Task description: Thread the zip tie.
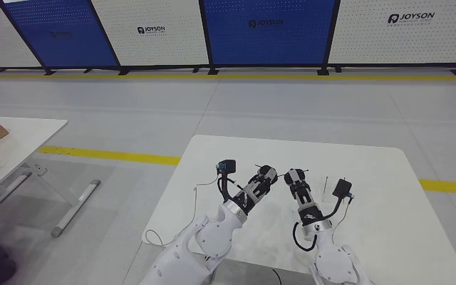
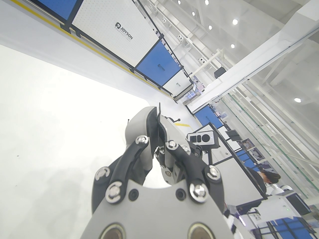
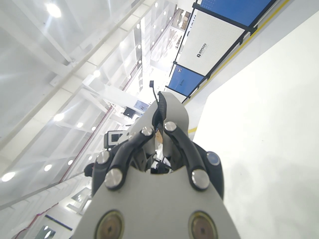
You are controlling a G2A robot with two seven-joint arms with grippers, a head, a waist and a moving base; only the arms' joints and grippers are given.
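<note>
Black plastic, thin as a strand: the zip tie [image 3: 151, 84] is pinched in the right gripper [image 3: 160, 99], and its small square head sticks out just past the fingertips. The left gripper [image 2: 157, 115] is also pressed together, on a narrow black strip [image 2: 159, 108] whose pointed end stands a little beyond its tips. I cannot tell if both are ends of one tie. Both grippers hang above the white table [image 1: 370, 214], with their tips near each other but apart. In my judgement the grasping is done and the threading itself is left: no tail passes through the head yet. The point must first meet the head's slot.
</note>
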